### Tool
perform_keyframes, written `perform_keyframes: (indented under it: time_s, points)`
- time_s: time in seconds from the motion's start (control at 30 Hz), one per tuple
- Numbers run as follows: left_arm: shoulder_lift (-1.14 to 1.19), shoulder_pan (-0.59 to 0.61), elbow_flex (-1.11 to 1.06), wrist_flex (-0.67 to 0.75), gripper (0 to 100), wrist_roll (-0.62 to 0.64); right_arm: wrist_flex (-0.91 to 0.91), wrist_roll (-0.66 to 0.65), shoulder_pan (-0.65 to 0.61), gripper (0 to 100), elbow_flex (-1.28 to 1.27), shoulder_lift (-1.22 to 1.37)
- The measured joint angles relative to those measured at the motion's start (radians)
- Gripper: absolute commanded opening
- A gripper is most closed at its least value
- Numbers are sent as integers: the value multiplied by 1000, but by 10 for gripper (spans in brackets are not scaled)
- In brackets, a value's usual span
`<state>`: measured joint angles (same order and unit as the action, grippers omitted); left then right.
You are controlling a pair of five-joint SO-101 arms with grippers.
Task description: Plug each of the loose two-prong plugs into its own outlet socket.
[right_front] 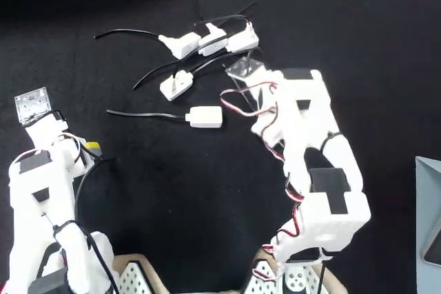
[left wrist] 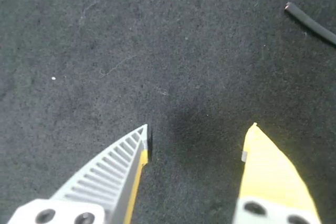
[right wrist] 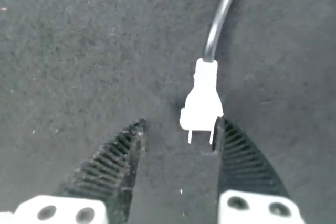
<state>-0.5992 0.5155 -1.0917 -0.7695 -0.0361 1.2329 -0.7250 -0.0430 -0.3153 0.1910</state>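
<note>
A white two-prong plug lies on the black cloth, prongs towards my right gripper and black cable leading away. The gripper is open and low over the cloth. One of its fingers touches the plug's side, the other stands apart. From above, the right gripper is just below a cluster of white plug and socket pieces. Two more white pieces lie to its left, each with a black cable. My left gripper is open over bare cloth at the far left.
Thin black cables trail left from the white pieces. A cable end lies near the left gripper. A grey object sits at the right edge. The black cloth covers the table.
</note>
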Motion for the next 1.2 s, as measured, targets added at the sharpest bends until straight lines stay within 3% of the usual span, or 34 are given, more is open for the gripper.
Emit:
perform_keyframes:
  time_s: [0.2,0.37,0.6,0.8,1.2]
  points:
    - [0,0,0,0,288,0,-61,0,-3,201,-2,48]
    - [0,0,0,0,288,0,-71,-2,28,134,48,123]
    - [0,0,0,0,288,0,-29,-2,41,198,83,129]
    - [0,0,0,0,288,0,52,-2,43,199,78,-21]
    - [0,0,0,0,288,0,-95,3,-28,198,-203,-150]
